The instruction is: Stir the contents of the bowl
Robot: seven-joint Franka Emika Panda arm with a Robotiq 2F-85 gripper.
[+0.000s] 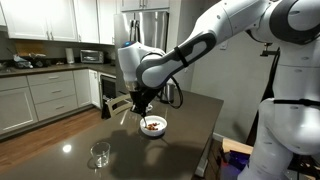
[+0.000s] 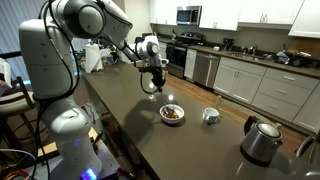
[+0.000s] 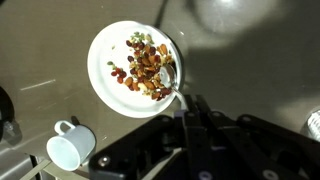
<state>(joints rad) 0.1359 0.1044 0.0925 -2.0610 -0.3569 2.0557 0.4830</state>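
Bowl (image 3: 104, 78) — upper centre-left of wrist frame; contents (image 3: 146, 62) heaped toward its right side. Spoon (image 3: 171, 76) at right rim, handle pinched in the fully closed claw (image 3: 191, 112). Cup (image 3: 68, 146) lower left. Risk: a hard sweep could flick chunks over the rim — or shove the bowl.

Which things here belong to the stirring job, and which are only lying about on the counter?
For the job:
bowl
contents
spoon

Only lying about:
white cup
drinking glass
kettle
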